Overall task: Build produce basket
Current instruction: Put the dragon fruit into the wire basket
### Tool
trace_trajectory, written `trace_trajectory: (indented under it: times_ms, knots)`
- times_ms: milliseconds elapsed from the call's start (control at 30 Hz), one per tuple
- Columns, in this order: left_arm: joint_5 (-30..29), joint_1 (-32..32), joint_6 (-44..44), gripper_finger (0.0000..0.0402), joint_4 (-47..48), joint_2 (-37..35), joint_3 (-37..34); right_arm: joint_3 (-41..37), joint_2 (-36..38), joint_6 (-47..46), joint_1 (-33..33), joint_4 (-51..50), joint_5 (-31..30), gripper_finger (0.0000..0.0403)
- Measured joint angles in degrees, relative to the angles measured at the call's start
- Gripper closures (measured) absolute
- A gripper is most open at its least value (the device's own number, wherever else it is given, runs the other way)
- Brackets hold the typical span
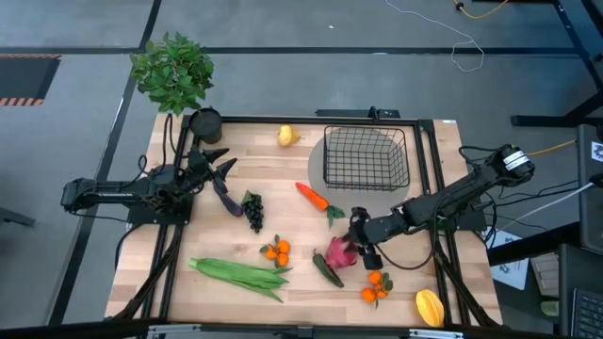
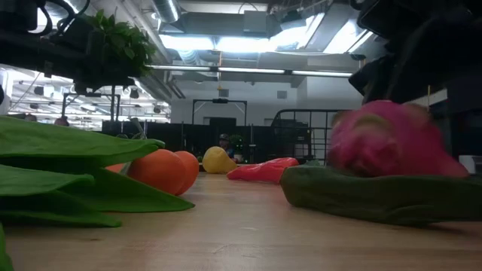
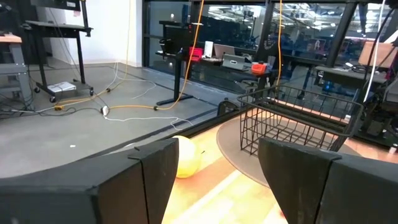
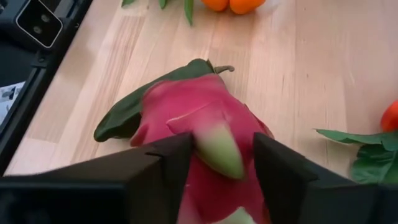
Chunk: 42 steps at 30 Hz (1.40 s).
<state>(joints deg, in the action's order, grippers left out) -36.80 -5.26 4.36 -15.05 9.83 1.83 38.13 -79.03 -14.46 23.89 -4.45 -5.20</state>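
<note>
Grey concrete floor around table, loose cables trailing toward 12 o'clock. Glass partition, wheeled stand at 10 o'clock. Ceiling light panels, ducts, possibly a seated person.

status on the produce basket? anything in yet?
Done: nothing; the wire basket holds no produce. In hand: the right claw straddles the pink dragon fruit, which sits on the table against the green pepper. The left claw waits open near the eggplant. Left: pear, carrot, grapes, green beans, starfruit, orange clusters.
</note>
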Motion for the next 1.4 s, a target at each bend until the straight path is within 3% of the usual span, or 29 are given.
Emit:
trace_trajectory:
  times_ms: [367, 667, 933, 1067, 1200, 1300, 1400]
  knots:
    - [0.0, 0.0, 0.0, 0.0191, 0.0, 0.0, 0.0, -0.1, 0.0, -0.2, 0.0, 1.5, -0.1, 0.039]
    - [0.0, 0.0, 0.0, 0.0191, 0.0, 0.0, 0.0, 3.7, -0.2, 3.0, 0.0, 2.3, -4.6, 0.0401]
    - [0.0, 0.0, 0.0, 0.0191, 0.0, 0.0, 0.0, 17.0, -0.1, 10.6, 0.0, -8.0, -11.8, 0.0402]
    - [0.0, 0.0, 0.0, 0.0191, 0.0, 0.0, 0.0, 25.4, -0.1, 11.9, 0.0, -16.8, -19.5, 0.0403]
    - [0.0, 0.0, 0.0, 0.0191, 0.0, 0.0, 0.0, 33.2, 0.0, 10.5, 0.0, -29.8, -34.8, 0.0403]
    - [0.0, 0.0, 0.0, 0.0191, 0.0, 0.0, 0.0, 37.3, 0.0, 6.3, -0.7, -41.3, -45.8, 0.0403]
    - [0.0, 0.0, 0.0, 0.0191, 0.0, 0.0, 0.0, 40.4, 0.0, -2.4, -2.7, -53.9, -49.6, 0.0403]
